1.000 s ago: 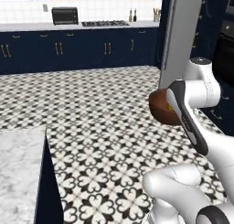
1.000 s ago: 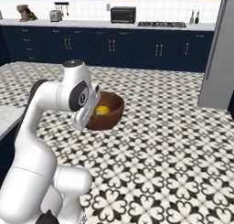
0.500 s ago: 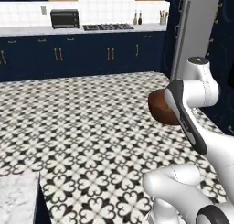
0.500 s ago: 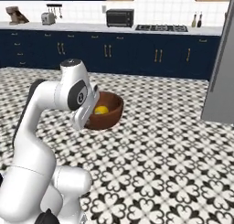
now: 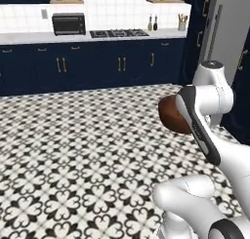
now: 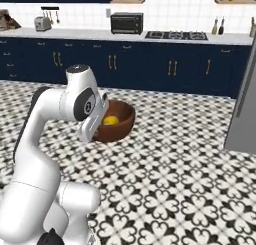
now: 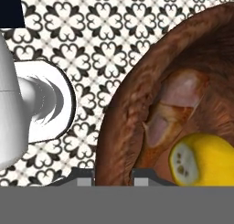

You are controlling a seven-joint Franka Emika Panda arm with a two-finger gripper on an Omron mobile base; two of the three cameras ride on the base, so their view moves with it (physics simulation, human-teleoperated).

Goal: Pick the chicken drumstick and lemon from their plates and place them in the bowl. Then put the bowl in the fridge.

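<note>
Fingers [image 7: 112, 175]: clenched on the near rim of the bowl [image 7: 132, 104], one tip outside the wall, one inside.
Bowl: carried in the air above the tiled floor [image 5: 73, 150], close in front of the arm.
Lemon [image 6: 111, 121]: inside the bowl, low on its near side.
Drumstick [image 7: 176, 104]: inside the bowl, just beside the lemon.
Fridge [image 6: 245, 114]: well apart from the bowl, to its right.
Step, by my judgement: bringing the bowl to the fridge.
Advice: keep the bowl level and the grip firm; turn slowly, so nothing rolls out.
</note>
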